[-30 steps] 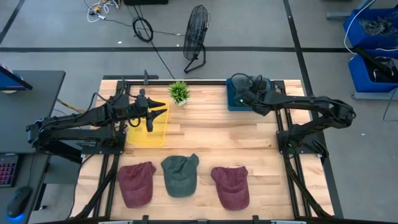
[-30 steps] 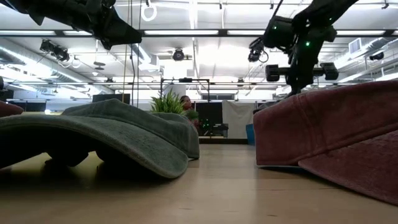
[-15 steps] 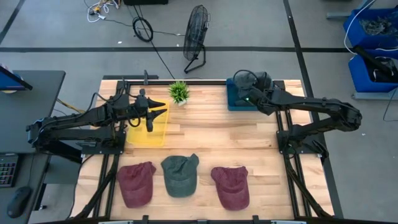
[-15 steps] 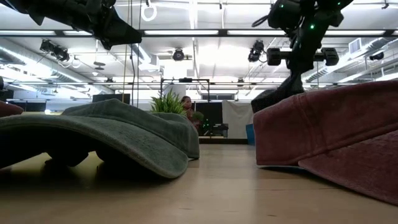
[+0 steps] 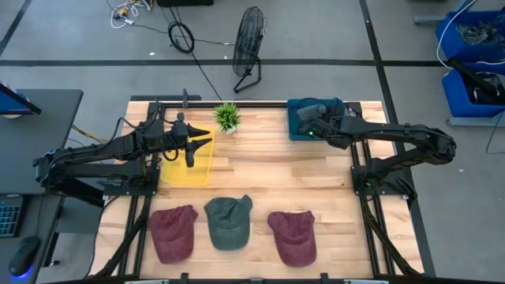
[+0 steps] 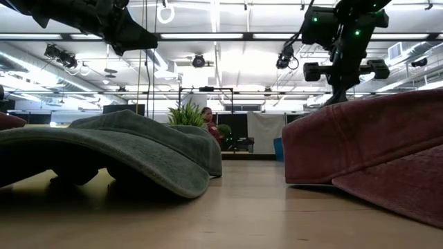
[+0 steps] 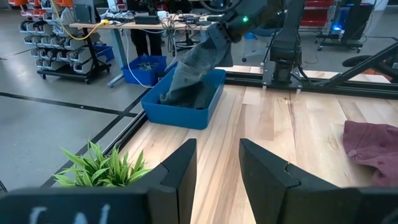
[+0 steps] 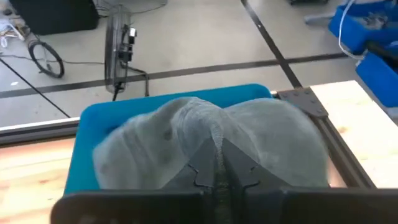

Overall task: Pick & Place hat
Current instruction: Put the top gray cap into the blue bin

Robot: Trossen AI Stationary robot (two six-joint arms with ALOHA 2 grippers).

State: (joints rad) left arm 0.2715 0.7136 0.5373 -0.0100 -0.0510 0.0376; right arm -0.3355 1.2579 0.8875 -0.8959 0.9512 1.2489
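Note:
My right gripper (image 5: 314, 128) is shut on a grey hat (image 8: 205, 134) above the blue bin (image 5: 295, 130) at the table's far right. The hat also shows in the left wrist view (image 7: 196, 68), hanging down into the bin (image 7: 180, 112). My left gripper (image 7: 214, 168) is open and empty, waiting over the yellow bin (image 5: 180, 175) at the far left. Along the near edge lie a maroon hat (image 5: 173, 233), a grey-green hat (image 5: 229, 222) and a second maroon hat (image 5: 293, 235), flat on the wood. My right gripper pinches a raised fold of the grey hat's cloth (image 8: 214, 146) between its two shut fingers, slanting down from the table's right. The hat hangs slack below the fingers, and its lower end (image 7: 186, 96) reaches into the blue bin.
A small green plant (image 5: 227, 117) stands at the far edge between the two bins. Bare wood lies in the table's middle (image 5: 268, 170). A floor fan (image 5: 248, 47) stands beyond the far edge.
My right gripper has risen with the grey hat and gone a little toward the table's right edge, staying over the blue bin. The hat has been drawn up from the bin and hangs from the fingers.

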